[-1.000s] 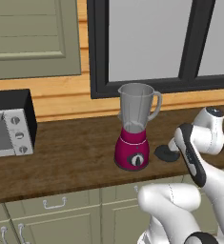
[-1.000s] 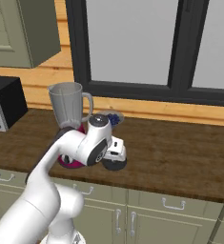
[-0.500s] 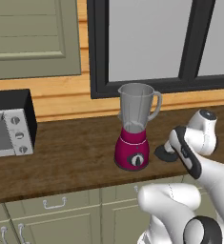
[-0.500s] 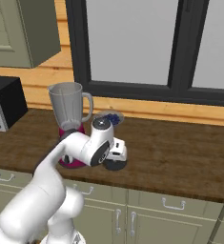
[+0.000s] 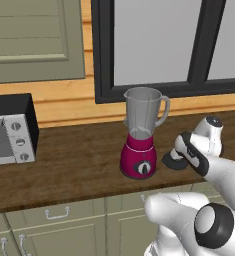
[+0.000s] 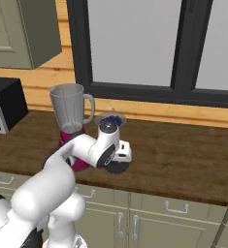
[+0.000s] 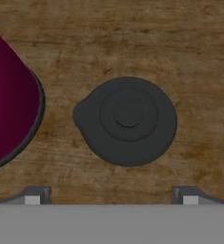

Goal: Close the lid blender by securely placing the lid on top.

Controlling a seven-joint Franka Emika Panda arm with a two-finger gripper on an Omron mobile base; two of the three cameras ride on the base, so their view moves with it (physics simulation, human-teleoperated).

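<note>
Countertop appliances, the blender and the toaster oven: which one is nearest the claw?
The blender, magenta-based, beside the lid under the claw; the toaster oven sits far left.

I see a dark wooden bench [image 5: 79,165] running under the window. On it stands the blender [image 5: 140,135], magenta base down, jar upright and uncovered. The lid [image 7: 127,120] lies flat on the wood just beside that base, not touching it. A toaster oven [image 5: 9,129] sits far left.
</note>
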